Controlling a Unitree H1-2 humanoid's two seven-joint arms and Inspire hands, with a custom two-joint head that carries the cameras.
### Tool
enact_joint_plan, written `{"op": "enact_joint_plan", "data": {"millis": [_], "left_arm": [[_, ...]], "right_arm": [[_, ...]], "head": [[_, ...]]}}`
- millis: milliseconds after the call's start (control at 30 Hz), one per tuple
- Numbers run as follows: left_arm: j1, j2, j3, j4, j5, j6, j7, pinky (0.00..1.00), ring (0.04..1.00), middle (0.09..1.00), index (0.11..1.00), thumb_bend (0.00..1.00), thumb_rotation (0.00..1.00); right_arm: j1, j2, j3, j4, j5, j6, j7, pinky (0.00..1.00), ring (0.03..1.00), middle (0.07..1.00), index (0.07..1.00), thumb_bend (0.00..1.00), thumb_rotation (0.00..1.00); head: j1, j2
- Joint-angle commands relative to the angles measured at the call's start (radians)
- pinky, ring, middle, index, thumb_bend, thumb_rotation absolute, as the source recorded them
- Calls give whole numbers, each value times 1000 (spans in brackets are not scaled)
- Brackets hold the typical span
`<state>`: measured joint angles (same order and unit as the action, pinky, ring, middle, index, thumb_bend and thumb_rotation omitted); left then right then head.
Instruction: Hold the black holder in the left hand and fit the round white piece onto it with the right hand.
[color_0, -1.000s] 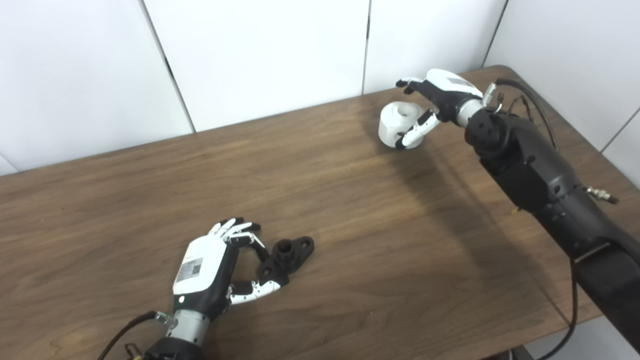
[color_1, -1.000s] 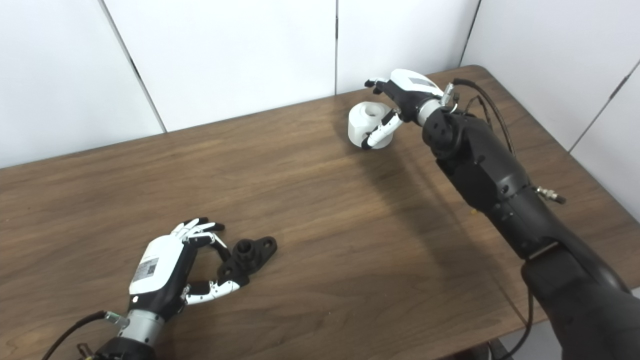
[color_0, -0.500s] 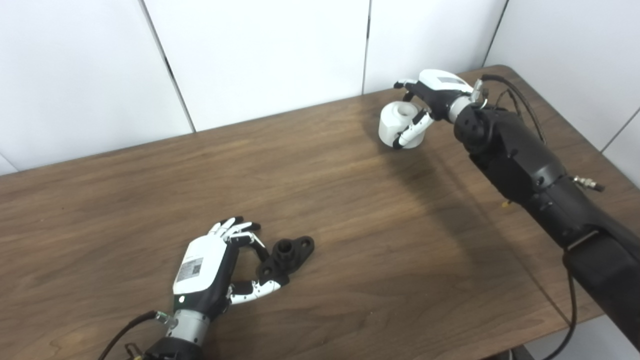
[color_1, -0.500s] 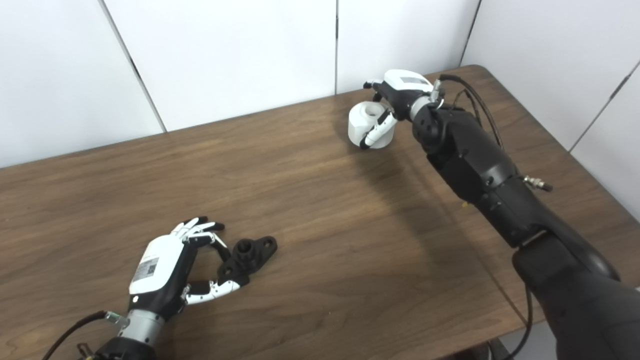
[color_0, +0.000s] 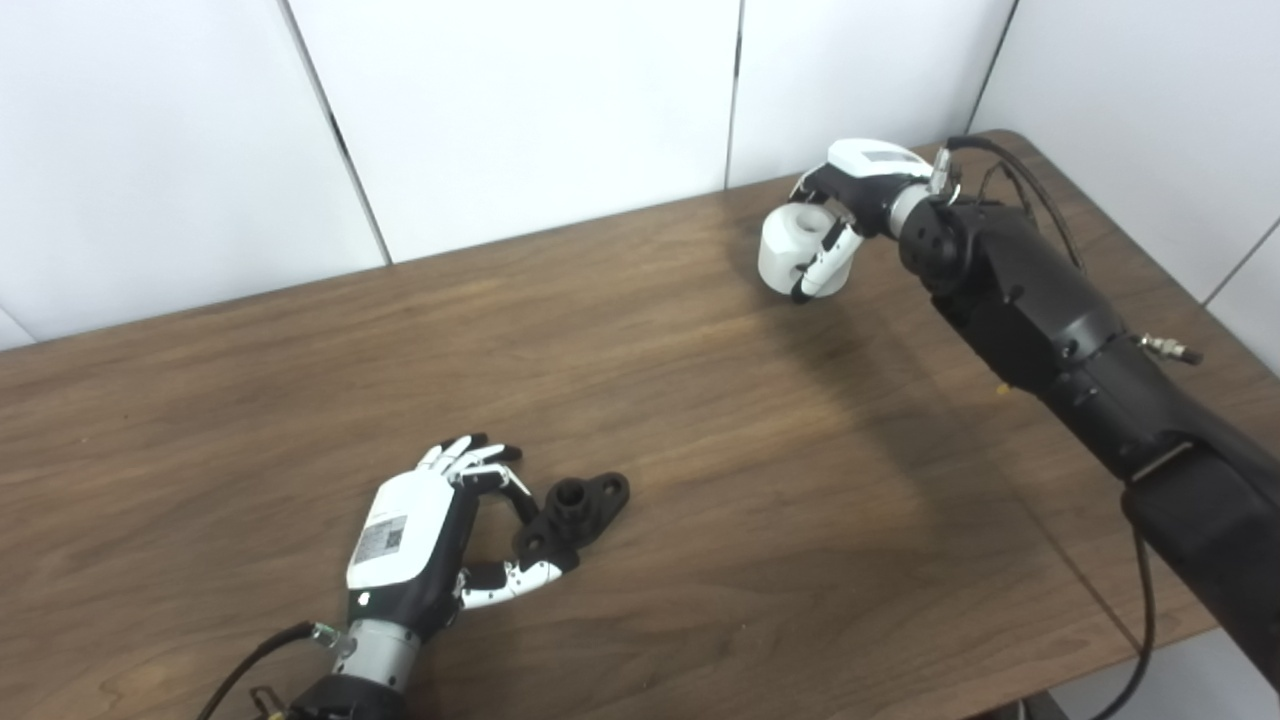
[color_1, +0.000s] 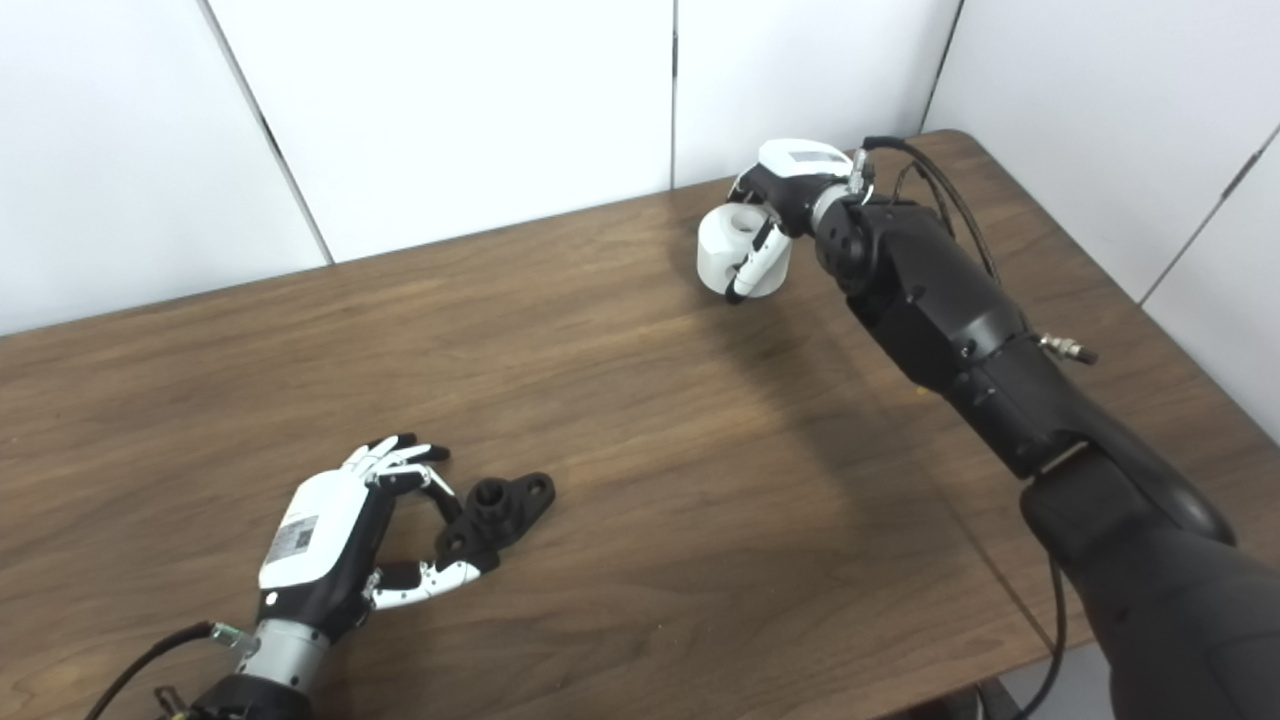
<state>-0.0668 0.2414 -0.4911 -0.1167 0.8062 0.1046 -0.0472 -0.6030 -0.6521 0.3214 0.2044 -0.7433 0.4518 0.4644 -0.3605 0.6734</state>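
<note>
Fingers (color_0: 822, 188) of our right hand (color_0: 856, 185) curl over the top of the round white piece (color_0: 790, 248) at the far right of the wooden table (color_0: 700, 400), while the thumb crosses its near side, so we hold it closed in between; whether it rests on the wood or sits just clear of it, we cannot tell. Our left hand (color_0: 415, 545) lies low at the near left, fingers bent and spread, the thumb stretched along the table, with the black holder (color_0: 570, 512) just beside the fingertips (one end of it sits between fingers and thumb, though we cannot tell if they press it). It lies flat on the wood, its short central tube pointing up. Holder and white piece are well apart. Our right eye view shows more of the right forearm and upper arm; our left eye view crops that arm at the edge.
</note>
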Motion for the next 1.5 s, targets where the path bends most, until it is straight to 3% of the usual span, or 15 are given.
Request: {"op": "enact_joint_plan", "data": {"millis": [0,667,900,1233,1467], "left_arm": [[70,30,-38,80,55,103,-135,932,913,807,486,520,55],[73,32,-35,66,49,107,-138,924,908,804,487,520,56],[75,31,-35,57,54,111,-146,928,910,805,486,520,56],[72,26,-40,56,56,121,-148,931,913,806,486,520,56],[70,28,-47,52,56,125,-151,925,909,805,486,520,56]], "right_arm": [[-59,-46,-12,-21,-29,4,1,782,865,758,723,927,257],[-51,-47,-22,-26,-53,9,34,757,847,755,721,919,260],[-50,-46,-19,-30,-59,8,33,719,759,681,693,911,261],[-58,-44,-17,-28,-55,6,39,695,753,682,687,918,282],[-67,-43,-11,-26,-59,5,42,689,788,733,697,932,301]], "head": [[-1,2],[-6,16],[-7,21],[-2,23],[1,25]]}}
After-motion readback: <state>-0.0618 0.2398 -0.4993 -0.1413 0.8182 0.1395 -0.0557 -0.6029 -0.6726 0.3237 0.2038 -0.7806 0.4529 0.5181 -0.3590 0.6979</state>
